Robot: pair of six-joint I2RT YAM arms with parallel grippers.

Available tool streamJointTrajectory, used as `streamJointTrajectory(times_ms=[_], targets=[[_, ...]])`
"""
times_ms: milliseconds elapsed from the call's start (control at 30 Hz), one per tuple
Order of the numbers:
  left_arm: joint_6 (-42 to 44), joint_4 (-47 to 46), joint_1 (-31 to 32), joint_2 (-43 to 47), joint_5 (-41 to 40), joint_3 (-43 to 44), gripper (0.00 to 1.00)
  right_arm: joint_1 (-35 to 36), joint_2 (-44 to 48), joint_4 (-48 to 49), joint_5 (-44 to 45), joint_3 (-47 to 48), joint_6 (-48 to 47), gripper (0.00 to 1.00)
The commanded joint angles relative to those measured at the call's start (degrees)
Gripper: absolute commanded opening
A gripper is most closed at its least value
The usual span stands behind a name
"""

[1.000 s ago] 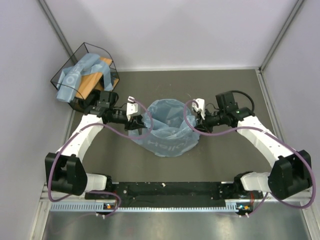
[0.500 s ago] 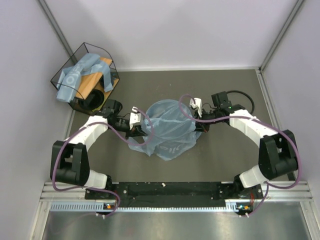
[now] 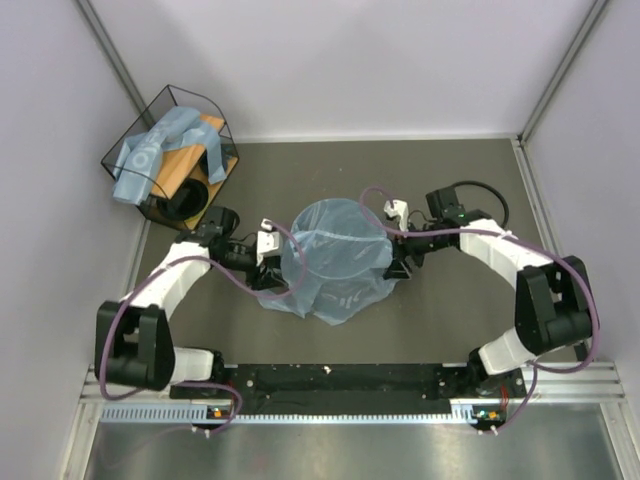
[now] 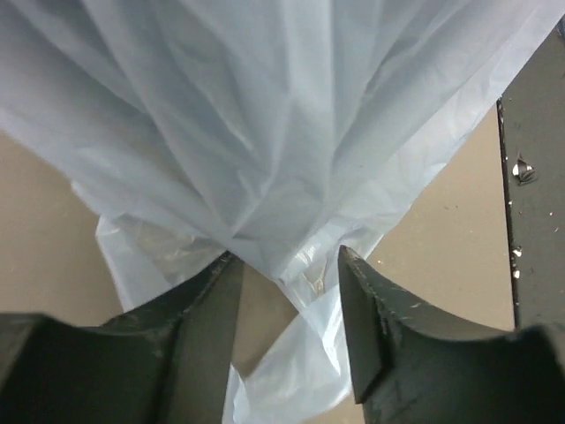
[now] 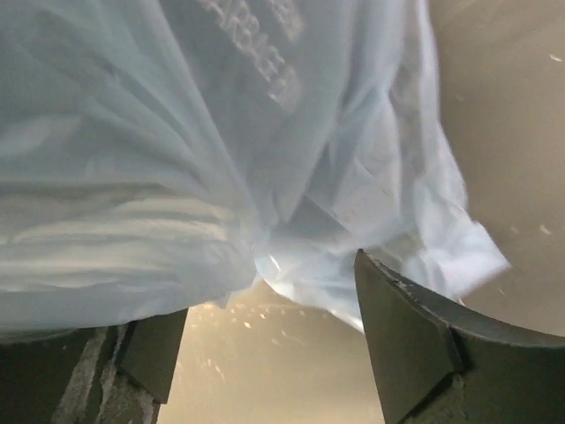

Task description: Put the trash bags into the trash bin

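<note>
A light-blue translucent trash bag is draped over a round shape in the middle of the table. The trash bin is hidden under this film, and only its round outline shapes the bag. The loose skirt of the bag spreads on the table in front. My left gripper is at the bag's left side and is open, with a loose fold of film hanging in its gap. My right gripper is at the bag's right side, also open, with the film just ahead of its fingers.
A black wire basket with a wooden base stands at the back left, with more light-blue bags piled in it. Grey walls close the table on the left, back and right. Purple cables loop over both arms.
Both grippers were shut on the bag's edges and now stand open. The bag has settled lower and rounder over the middle shape.
</note>
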State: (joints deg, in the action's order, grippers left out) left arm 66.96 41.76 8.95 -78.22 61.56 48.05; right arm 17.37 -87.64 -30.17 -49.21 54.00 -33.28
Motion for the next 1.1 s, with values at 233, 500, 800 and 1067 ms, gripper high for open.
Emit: streamJointTrajectory(times_ms=[233,500,800,1067], targets=[[-23.44,1.67,-8.5,18.96,-3.38,7.84,0.64,-6.29,16.7,-29.74,10.19,19.81,-5.75,0.83],[-58.58,-22.14,-10.88,25.39,-8.2,3.9,0.64,17.66,9.6,-32.23,28.36,44.69,7.6,0.42],[-69.24,-24.0,-11.15,27.41,-14.18,5.73,0.62,32.47,-2.53,-36.09,41.91,52.53,4.1,0.0],[-72.85,-25.06,-11.5,27.42,-16.65,6.18,0.62,32.64,-9.74,-36.01,40.43,42.95,0.76,0.0]])
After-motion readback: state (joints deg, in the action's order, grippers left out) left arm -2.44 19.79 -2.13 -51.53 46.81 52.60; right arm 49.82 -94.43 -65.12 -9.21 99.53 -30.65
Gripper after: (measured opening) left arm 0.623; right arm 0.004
